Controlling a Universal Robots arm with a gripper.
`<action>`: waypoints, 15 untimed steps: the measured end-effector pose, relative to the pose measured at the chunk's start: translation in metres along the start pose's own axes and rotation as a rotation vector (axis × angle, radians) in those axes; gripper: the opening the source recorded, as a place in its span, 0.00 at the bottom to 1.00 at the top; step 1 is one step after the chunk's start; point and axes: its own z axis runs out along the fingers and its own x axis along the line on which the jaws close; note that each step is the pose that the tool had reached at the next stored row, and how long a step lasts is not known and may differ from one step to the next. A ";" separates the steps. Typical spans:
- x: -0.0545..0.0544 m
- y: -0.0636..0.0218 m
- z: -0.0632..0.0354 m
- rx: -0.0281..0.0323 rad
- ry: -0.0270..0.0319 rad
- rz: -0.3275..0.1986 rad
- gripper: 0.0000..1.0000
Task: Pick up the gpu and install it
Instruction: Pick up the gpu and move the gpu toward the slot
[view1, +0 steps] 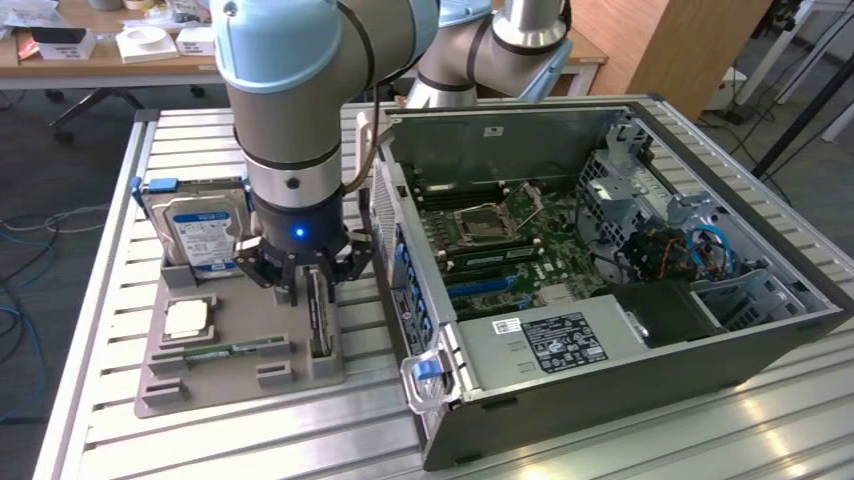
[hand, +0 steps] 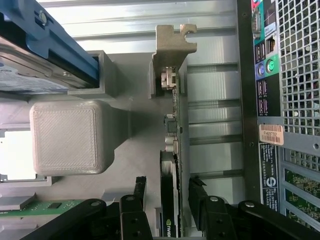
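the gpu (view1: 320, 322) stands on its long edge in a slot of the grey holder tray (view1: 167, 392), just beside the open computer case (view1: 667, 335), on the exterior view's left of it. in the wrist view we see the card edge-on between the two fingers (hand: 139, 194) of the gripper (hand: 168, 189). the jaws are parted wider than the card and straddle it with a gap on each side, so we judge nothing is clamped yet. we take the step in hand to be the grasp. to do it well we would keep the card centred, so both pads meet its flat faces together and it does not tip in the slot. on the tray we count one gpu, one hard drive (view1: 200, 238), one memory stick (view1: 234, 352) and one processor chip (view1: 187, 318). there is one case on the slatted table (view1: 100, 260).
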 end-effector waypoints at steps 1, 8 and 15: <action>-0.001 0.0000 0.0000 0.0000 0.0001 0.000 0.47; -0.001 0.0000 0.0000 0.0000 0.0000 0.000 0.47; -0.001 0.0000 0.0000 0.0000 0.0000 0.000 0.39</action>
